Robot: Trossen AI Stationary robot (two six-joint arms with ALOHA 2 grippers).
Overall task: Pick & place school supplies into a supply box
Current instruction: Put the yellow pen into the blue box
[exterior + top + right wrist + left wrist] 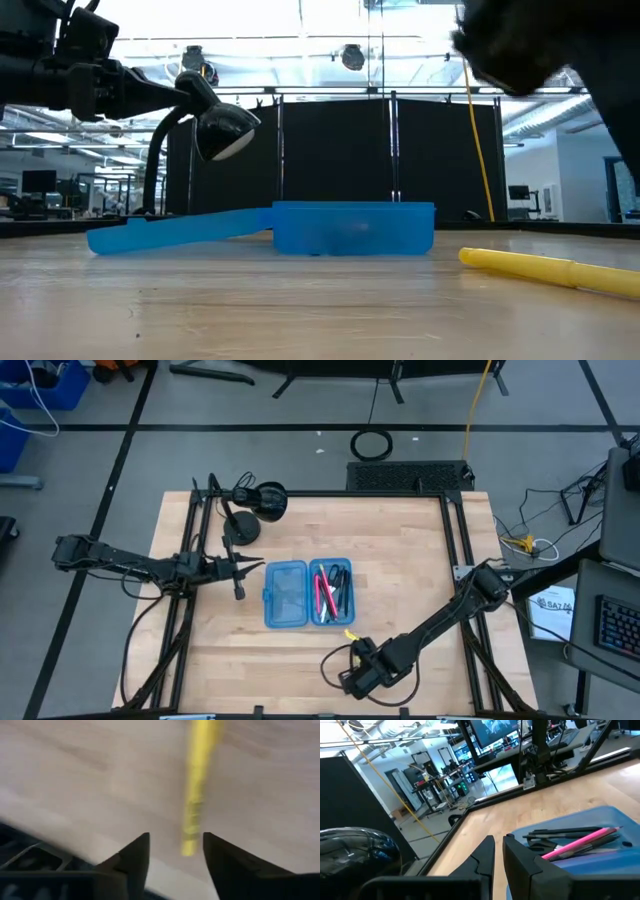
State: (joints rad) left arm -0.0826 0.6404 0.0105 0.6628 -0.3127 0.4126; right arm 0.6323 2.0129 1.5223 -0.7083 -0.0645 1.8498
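Pencil case [306, 593], translucent blue, lies open near the middle of the tabletop [400, 550], its two halves flat side by side. The half nearer the right arm holds pens [331, 592], among them a pink one and dark ones; the other half looks bare. A yellow marker [350, 634] lies on the wood just beside the case's near corner, apart from it; the low view shows it flat on the tabletop in front of the case.

The right pincer [356, 648] hovers right over that marker's end, released, with its fingers [131, 857] spread on either side of the yellow shaft and not pressing it.

The left pincer [258, 566] hangs above the tabletop beside the bare half of the case, its fingers [485, 857] nearly closed with only a thin gap, and grasps nothing.

A black desk lamp [252, 505] stands at the far left part of the tabletop, behind the left arm.
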